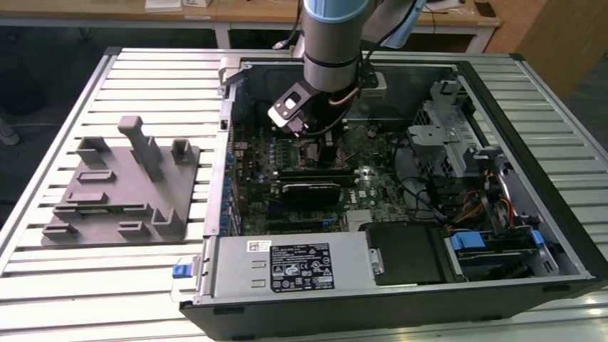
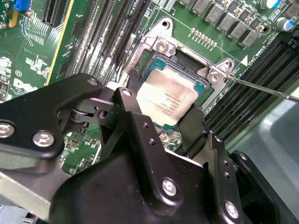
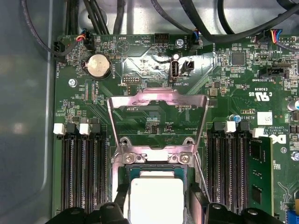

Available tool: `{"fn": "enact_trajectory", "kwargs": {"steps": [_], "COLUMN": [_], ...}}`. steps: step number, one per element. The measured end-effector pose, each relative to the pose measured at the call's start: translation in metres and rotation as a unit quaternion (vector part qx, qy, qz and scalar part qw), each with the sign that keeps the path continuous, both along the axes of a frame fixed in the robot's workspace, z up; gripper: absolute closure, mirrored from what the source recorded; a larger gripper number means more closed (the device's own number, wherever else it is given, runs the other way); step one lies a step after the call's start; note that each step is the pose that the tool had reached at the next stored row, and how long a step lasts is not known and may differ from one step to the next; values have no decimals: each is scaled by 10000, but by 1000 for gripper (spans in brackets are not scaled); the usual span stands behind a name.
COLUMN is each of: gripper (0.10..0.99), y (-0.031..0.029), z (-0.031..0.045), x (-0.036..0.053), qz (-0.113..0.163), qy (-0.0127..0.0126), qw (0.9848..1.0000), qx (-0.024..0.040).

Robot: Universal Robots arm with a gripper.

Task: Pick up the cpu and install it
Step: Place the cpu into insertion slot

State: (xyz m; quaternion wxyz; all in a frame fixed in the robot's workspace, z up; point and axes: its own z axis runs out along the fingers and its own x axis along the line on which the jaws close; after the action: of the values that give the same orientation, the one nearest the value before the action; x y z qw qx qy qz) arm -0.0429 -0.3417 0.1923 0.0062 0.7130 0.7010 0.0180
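1. My gripper (image 2: 163, 100) straddled the cpu (image 2: 170, 91), its fingers (image 2: 133, 80) open wide around 2 opposite edges.
2. The cpu lay flat directly beneath the gripper, squarely over the motherboard's (image 2: 28, 51) open socket (image 2: 181, 63).

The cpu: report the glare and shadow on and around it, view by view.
First wrist view: glare washes the cpu top to a pale blank, and a pinkish sheen lies on the open socket bracket. Second wrist view: the top is evenly bright, the gripper body dark in front of it. Exterior view: the computer case interior under the arm is shaded.
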Motion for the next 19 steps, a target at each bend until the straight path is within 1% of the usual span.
{"fn": "enact_trajectory", "kwargs": {"steps": [3,9,13,19], "gripper": [471,471,471,471], "y": [0,0,0,0], "z": [21,145,207,211], "x": [0,0,0,0], "qz": [0,0,0,0], "qy": [0,0,0,-1], "qw": [10000,10000,10000,10000], "qx": [0,1,0,1]}}
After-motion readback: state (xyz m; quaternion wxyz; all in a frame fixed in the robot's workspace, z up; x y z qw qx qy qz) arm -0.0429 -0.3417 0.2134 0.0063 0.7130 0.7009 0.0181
